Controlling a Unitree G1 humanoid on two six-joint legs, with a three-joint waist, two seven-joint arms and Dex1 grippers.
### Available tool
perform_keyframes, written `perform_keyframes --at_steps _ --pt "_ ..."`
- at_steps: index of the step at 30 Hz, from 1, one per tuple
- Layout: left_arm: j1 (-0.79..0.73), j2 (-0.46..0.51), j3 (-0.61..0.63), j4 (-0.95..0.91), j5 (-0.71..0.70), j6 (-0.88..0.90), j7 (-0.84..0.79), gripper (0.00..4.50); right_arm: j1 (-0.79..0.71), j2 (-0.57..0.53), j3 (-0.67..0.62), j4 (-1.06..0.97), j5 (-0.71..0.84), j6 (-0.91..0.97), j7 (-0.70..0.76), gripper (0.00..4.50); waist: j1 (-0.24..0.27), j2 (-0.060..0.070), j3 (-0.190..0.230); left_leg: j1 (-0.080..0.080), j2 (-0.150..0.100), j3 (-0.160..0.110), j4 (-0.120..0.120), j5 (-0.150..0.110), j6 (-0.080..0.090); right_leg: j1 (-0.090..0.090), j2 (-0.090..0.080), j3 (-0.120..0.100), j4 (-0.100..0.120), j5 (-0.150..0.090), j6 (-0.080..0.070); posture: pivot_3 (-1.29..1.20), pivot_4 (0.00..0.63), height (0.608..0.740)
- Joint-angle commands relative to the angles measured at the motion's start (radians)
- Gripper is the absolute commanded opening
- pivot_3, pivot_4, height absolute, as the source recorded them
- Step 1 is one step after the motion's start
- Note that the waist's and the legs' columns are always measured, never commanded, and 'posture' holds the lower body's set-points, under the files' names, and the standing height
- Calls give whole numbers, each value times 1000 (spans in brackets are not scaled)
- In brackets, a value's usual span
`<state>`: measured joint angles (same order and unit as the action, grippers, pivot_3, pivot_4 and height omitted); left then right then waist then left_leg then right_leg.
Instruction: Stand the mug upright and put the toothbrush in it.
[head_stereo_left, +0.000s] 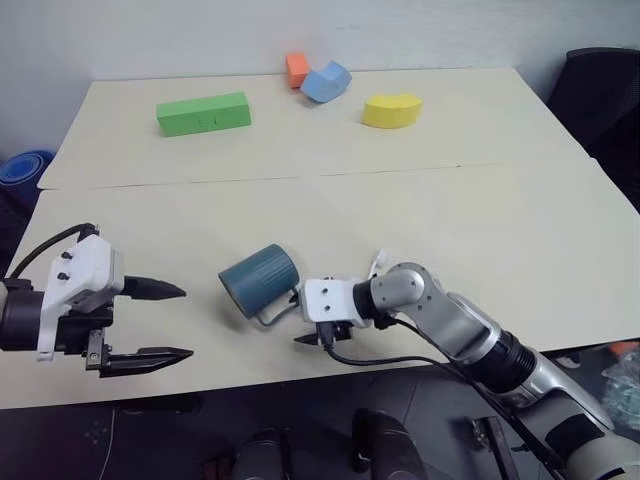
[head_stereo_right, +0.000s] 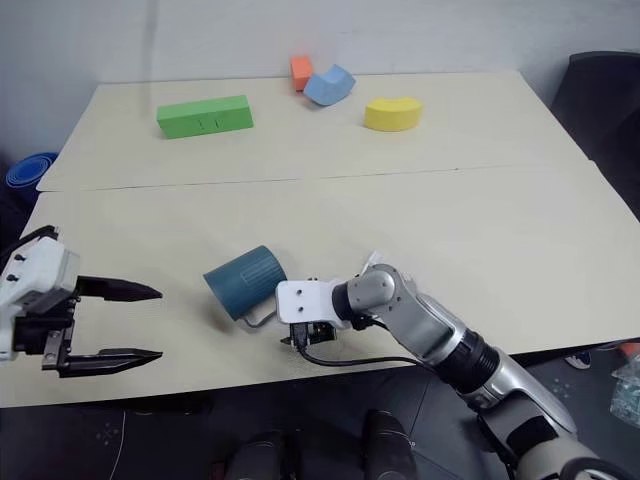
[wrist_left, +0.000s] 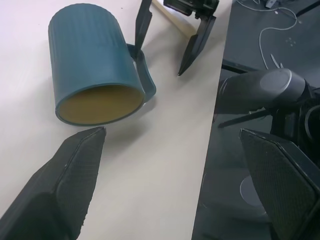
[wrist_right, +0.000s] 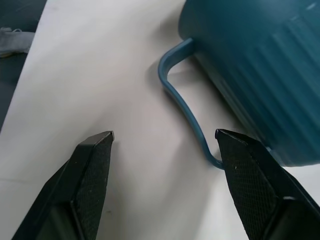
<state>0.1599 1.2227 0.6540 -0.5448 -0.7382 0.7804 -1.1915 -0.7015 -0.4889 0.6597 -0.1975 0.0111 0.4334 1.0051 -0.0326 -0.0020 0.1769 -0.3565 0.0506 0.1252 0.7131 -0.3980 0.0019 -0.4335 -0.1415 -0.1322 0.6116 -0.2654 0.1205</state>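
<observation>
The small slate-blue ribbed cylindrical mug (head_stereo_left: 257, 279) lies on its side low and left of centre in the head views, on the pale beige table (head_stereo_left: 480, 230) near its front edge. Its long axis runs from upper right down to lower left, the yellowish mouth facing the lower left and the thin loop handle (head_stereo_left: 277, 312) lying against the table on the lower right side. The right gripper (wrist_right: 162, 142) is the nearer one: its jaws stand apart, empty, just beside the mug at the lower right, and the right wrist view shows the handle between them, one jaw tip at the handle's root by the mug wall. The left gripper (head_stereo_left: 160, 322) hangs at the lower left, jaws wide apart and empty, clearly apart from the mug's mouth. A slim white toothbrush end (head_stereo_left: 379, 263) peeks out behind the right wrist
</observation>
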Motion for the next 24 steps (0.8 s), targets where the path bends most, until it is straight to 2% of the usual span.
perform_keyframes --at_steps 1,7,10,12,13,18,19,24 --pt "-17 -2 15 -4 -4 8 -2 4500 -35 44 12 48 -34 -63 20 3354 0 0 0 0 0 0 0 0 0 0 0 0 0 0 0 0 150 740" --pt "-55 -6 -2 2 -15 24 14 4500 -86 132 49 240 -120 -162 20 3354 -6 0 0 1 2 0 0 0 -2 0 2 0 1 -1 -1 0 150 740" --pt "-61 -12 -3 1 -16 26 17 4500 -105 148 51 308 -130 -209 50 2775 -19 0 0 2 3 1 0 0 -3 0 4 1 2 -1 -2 0 150 740" --pt "-66 -15 -1 4 -14 26 18 4500 -95 141 50 306 -125 -216 80 2011 -19 0 0 2 4 -1 0 0 -4 0 4 1 5 -1 -2 0 150 740" --pt "-67 -15 -1 6 -14 25 18 4500 -90 138 49 303 -125 -217 89 1856 -19 0 0 2 4 -1 0 0 -5 0 4 1 5 -1 -2 0 150 740" --pt "-69 -18 2 25 -5 19 11 4500 -70 134 39 291 -142 -227 90 202 -20 0 0 2 4 -1 0 0 -5 0 5 1 6 -1 -2 0 150 740" --pt "-71 -18 1 28 -4 19 11 4500 -68 135 35 291 -147 -225 85 21 -21 0 0 3 5 -1 1 0 -5 0 5 1 6 -1 -2 0 150 740" --pt "-92 -16 -19 55 0 5 11 4500 -35 130 -3 267 -149 -195 54 21 -19 0 0 3 6 -1 1 0 -6 0 6 1 7 -2 -4 0 150 740"
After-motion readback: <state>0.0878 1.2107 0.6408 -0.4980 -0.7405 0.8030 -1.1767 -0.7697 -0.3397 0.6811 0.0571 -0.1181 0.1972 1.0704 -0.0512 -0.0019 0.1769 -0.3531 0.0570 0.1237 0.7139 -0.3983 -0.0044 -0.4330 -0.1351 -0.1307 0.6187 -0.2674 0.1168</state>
